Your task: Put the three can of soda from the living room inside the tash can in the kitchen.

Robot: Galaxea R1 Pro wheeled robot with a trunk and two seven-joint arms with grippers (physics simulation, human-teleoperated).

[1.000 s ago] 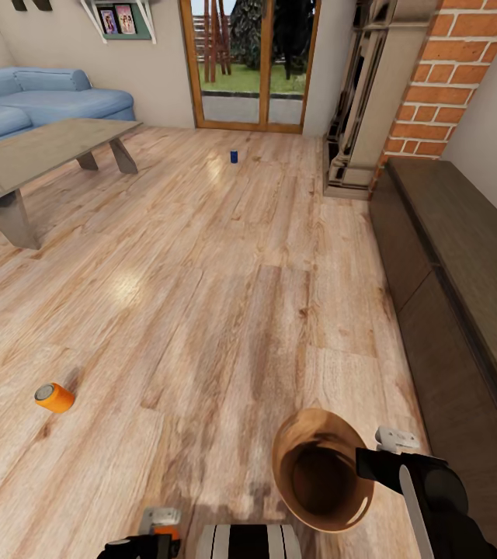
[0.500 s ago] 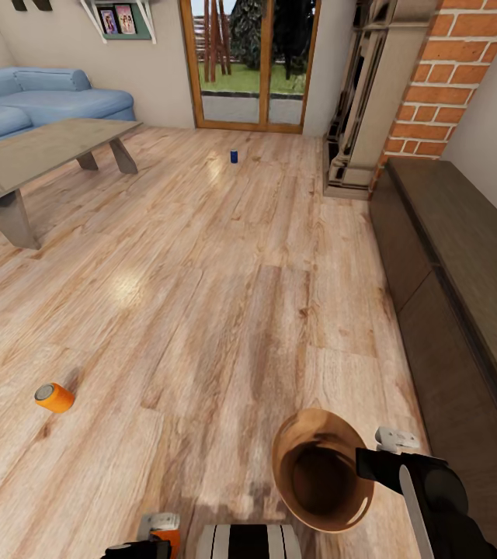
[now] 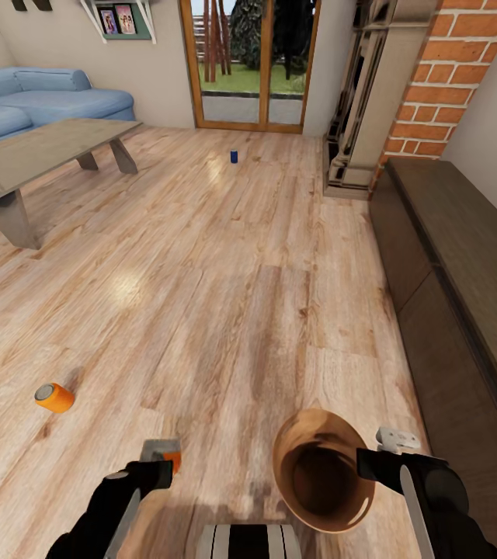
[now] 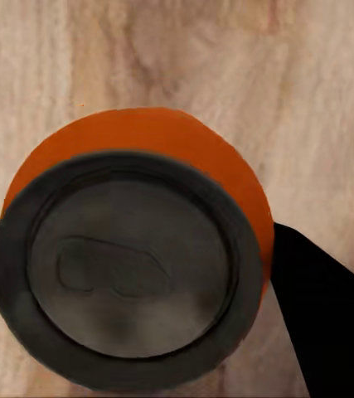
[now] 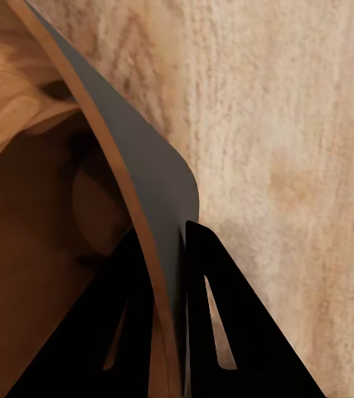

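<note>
the light wood plank floor (image 3: 225, 295) has streaky grain and a soft shine. the round brown bin (image 3: 318, 473) looks smooth and coppery inside, with a thin wall. the orange can held in the left gripper (image 4: 135, 257) has a dull grey metal end and a smooth painted side. the low grey-topped table (image 3: 39, 151) looks matt like stone. the light-blue sofa (image 3: 39, 101) looks like soft cloth. the red brick column (image 3: 450, 78) looks rough.

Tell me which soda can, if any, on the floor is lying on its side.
None: the bright orange soda can near the left edge of the head view stands upright, silver end showing. The small dark blue can by the wood-framed glass doors stands upright.
</note>
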